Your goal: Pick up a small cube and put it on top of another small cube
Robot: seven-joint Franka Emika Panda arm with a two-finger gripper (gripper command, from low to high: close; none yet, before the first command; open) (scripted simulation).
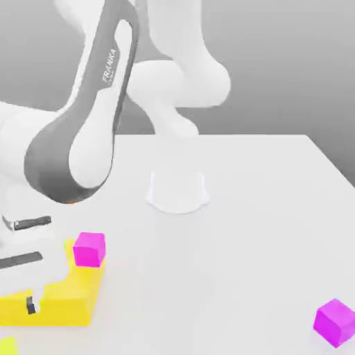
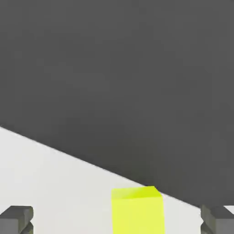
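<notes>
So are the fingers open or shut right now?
Open: the fingers stand far apart in the hand view, the lime cube between them, untouched.

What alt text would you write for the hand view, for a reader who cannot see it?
A small lime cube sits on the white table between the two dark fingertips of the open pincer, untouched. Behind the table's edge is a plain dark grey background.

exterior: high, near table (image 1: 263, 208) | hand-cam: low, perhaps level

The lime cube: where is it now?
The lime cube lies on the white table near its edge, between the open gripper's fingertips in the hand view.
</notes>
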